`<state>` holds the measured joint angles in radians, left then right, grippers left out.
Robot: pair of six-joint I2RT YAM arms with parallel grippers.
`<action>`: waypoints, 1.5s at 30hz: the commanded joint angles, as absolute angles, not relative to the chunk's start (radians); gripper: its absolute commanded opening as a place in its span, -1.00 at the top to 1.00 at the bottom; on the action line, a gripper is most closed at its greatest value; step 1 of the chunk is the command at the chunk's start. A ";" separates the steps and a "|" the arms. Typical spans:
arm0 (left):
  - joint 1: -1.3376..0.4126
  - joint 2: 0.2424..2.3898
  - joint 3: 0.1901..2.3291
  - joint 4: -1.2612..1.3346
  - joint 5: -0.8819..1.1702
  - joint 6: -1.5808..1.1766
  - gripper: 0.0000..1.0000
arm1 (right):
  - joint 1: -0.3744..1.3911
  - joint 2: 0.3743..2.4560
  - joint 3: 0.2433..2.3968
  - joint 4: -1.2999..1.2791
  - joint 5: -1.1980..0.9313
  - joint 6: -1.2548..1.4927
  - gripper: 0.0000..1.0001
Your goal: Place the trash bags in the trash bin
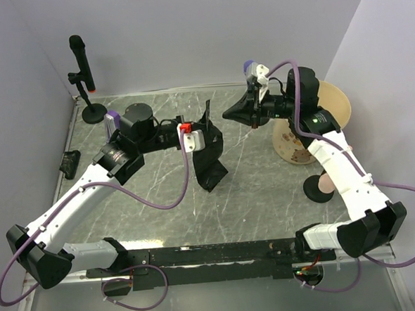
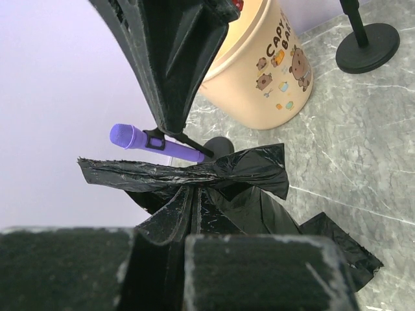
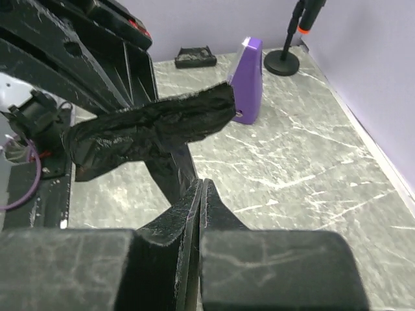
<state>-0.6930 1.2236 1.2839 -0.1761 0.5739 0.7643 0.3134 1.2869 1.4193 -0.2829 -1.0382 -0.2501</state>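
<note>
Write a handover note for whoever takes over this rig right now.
Left gripper: shut on the glossy black crinkly plastic trash bag, which hangs over the grey marbled table.
Right gripper: shut and empty, just short of the bag.
Round tan bucket with a cartoon print: far right of the table, behind the right arm.
Done: bag gripped by the left arm.
Left: carry it to the bucket and drop it in. The bucket's inside is partly visible.

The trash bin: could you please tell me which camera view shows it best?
The left wrist view: the trash bin is close, its cartoon print clear. The top external view shows parts of it behind the right arm; the right wrist view shows none.
</note>
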 commanded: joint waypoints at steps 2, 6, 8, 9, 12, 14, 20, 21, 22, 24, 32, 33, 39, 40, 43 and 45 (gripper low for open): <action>-0.689 1.204 1.289 -0.130 0.594 0.742 0.99 | 0.311 1.328 1.460 -0.135 -1.172 -0.069 0.25; -0.690 1.212 1.295 -0.124 0.614 0.735 0.99 | 0.360 1.342 1.456 -0.110 -1.194 -0.061 -0.09; -0.690 1.210 1.295 -0.118 0.617 0.732 0.99 | 0.377 1.354 1.473 -0.140 -1.190 -0.103 -0.10; -0.689 1.212 1.298 -0.117 0.620 0.733 0.98 | 0.380 1.359 1.473 -0.132 -1.190 -0.103 -0.08; -0.689 1.213 1.301 -0.118 0.618 0.730 0.99 | 0.385 1.370 1.477 -0.123 -1.198 -0.086 -0.07; -0.690 1.212 1.298 -0.112 0.618 0.729 0.99 | 0.388 1.371 1.474 -0.112 -1.198 -0.081 -0.04; -0.689 1.219 1.299 -0.100 0.623 0.718 0.99 | 0.396 1.382 1.474 -0.091 -1.183 -0.072 0.11; -0.690 1.220 1.301 -0.100 0.623 0.718 0.99 | 0.396 1.384 1.473 -0.084 -1.184 -0.071 0.12; -0.689 1.223 1.302 -0.101 0.624 0.716 0.99 | 0.397 1.385 1.474 -0.081 -1.187 -0.068 0.13; -0.690 1.229 1.307 -0.110 0.626 0.715 0.99 | 0.400 1.387 1.479 -0.078 -1.203 -0.071 0.26; -0.689 1.232 1.315 -0.140 0.601 0.707 0.99 | 0.388 1.365 1.480 -0.107 -1.180 -0.106 1.00; -0.689 1.229 1.315 -0.146 0.597 0.707 0.99 | 0.382 1.362 1.482 -0.109 -1.169 -0.103 1.00; -0.670 1.221 1.313 -0.164 0.580 0.689 0.99 | 0.333 1.351 1.480 -0.138 -1.135 -0.124 1.00; -0.666 1.220 1.315 -0.161 0.575 0.681 0.99 | 0.330 1.348 1.479 -0.140 -1.134 -0.126 1.00; -0.660 1.223 1.313 -0.161 0.571 0.681 0.99 | 0.327 1.344 1.467 -0.135 -1.127 -0.123 1.00; -0.658 1.223 1.315 -0.160 0.572 0.680 0.99 | 0.328 1.344 1.460 -0.127 -1.127 -0.112 1.00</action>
<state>-0.6659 1.2278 1.2846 -0.1699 0.5766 0.7033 0.3305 1.3823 1.4399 -0.1509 -1.1294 -0.1024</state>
